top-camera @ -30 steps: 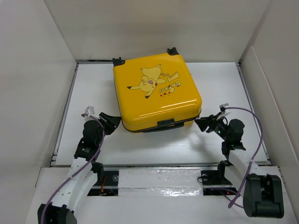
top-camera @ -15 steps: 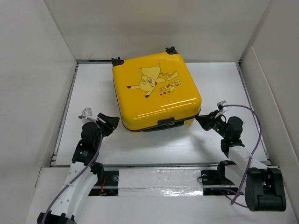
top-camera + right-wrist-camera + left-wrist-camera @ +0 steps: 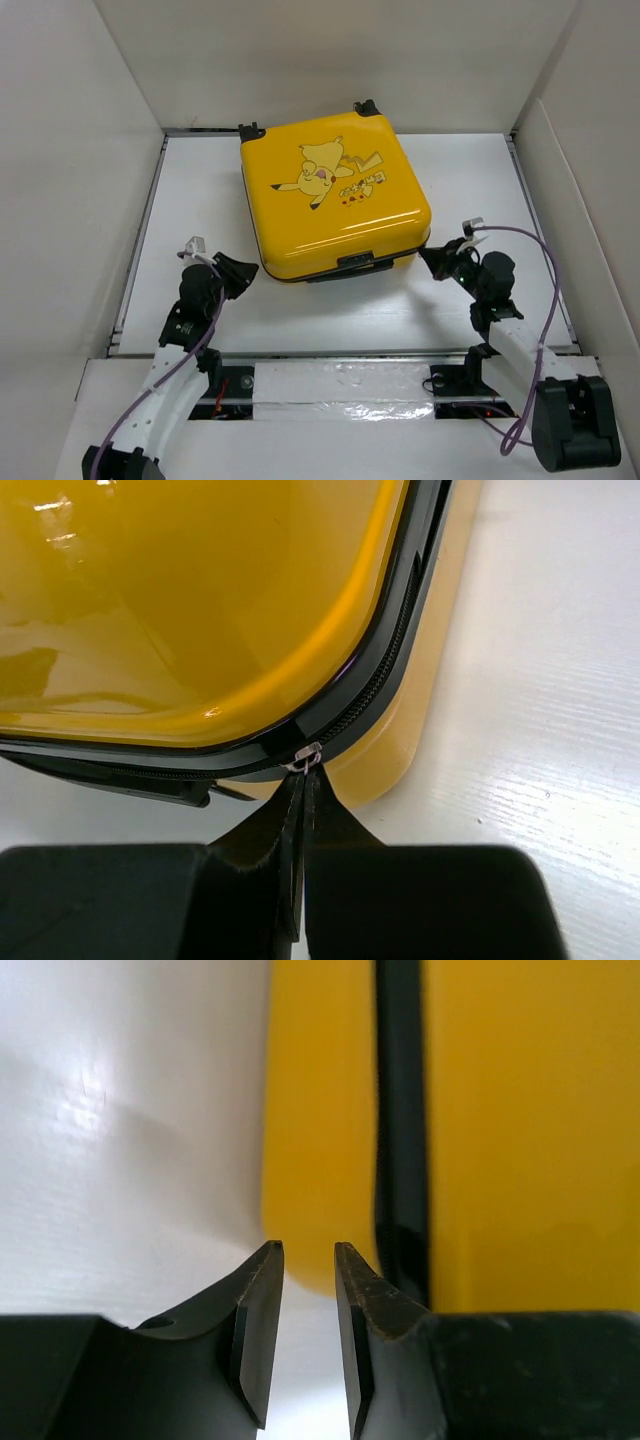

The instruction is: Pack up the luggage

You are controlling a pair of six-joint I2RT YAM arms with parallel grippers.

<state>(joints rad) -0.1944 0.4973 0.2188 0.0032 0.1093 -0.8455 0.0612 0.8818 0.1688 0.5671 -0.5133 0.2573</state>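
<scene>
The luggage (image 3: pixel 335 195) is a yellow hard-shell suitcase with a cartoon print, lying closed and flat on the white table. My right gripper (image 3: pixel 428 257) is at its near right corner. In the right wrist view the gripper (image 3: pixel 303 775) is shut on the small metal zipper pull (image 3: pixel 307 757) of the black zipper (image 3: pixel 385 670). My left gripper (image 3: pixel 245 268) sits just off the near left corner. Its jaws (image 3: pixel 308 1250) stand a narrow gap apart with nothing between them, in front of the yellow shell (image 3: pixel 520 1140) and its black zipper band (image 3: pixel 400 1140).
White walls enclose the table on the left, back and right. The suitcase's black wheels (image 3: pixel 252 130) point to the far side and its black handle (image 3: pixel 350 265) faces the arms. A taped strip (image 3: pixel 345 385) runs along the near edge between the bases.
The right gripper has shut on the zipper pull at the near right corner. The left gripper has lowered a little and its jaws have narrowed.
</scene>
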